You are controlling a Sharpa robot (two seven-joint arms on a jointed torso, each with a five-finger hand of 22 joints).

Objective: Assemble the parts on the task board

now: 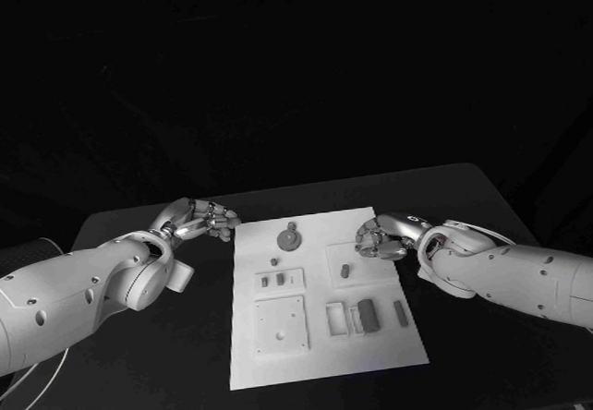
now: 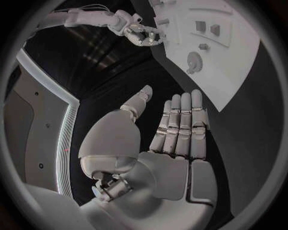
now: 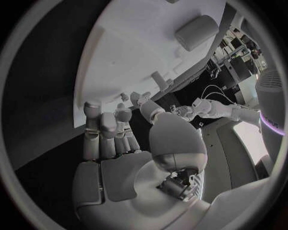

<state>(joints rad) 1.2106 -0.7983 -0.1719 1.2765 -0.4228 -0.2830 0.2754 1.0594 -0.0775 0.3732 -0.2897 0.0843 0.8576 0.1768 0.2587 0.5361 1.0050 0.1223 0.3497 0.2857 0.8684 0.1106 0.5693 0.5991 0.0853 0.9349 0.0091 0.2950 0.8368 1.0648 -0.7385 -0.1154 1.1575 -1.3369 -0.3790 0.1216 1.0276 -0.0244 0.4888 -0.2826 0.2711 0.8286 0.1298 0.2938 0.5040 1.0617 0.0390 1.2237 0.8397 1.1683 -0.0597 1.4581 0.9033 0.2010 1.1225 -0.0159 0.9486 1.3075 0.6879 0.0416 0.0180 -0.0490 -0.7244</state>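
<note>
At the near end of the desk (image 1: 184, 350), the task board (image 1: 325, 296) lies flat and lengthwise between the two arms, its near half carrying a square plate (image 1: 281, 324) and, just beside it, a large grey cylinder and a thin rod lying on their sides by white trays. Further up sit two small parts (image 1: 281, 279) in a frame, a single short part (image 1: 344, 270) beside them, and a round disc part (image 1: 288, 239) toward the far end. The spread looks deliberate: each piece near its own seat, reachable from either side. The left hand (image 1: 201, 220) hovers just off the board's far left corner, released, fingers straight and together in its wrist view (image 2: 180, 129), nothing in the palm; the disc part is the nearest piece to it. The right hand (image 1: 382, 238) is over the board's right edge, fingers curled inward; whether it pinches anything I cannot tell, and its wrist view (image 3: 120, 139) shows bent fingers over the board with no part plainly between them. The short part lies just beside it.
</note>
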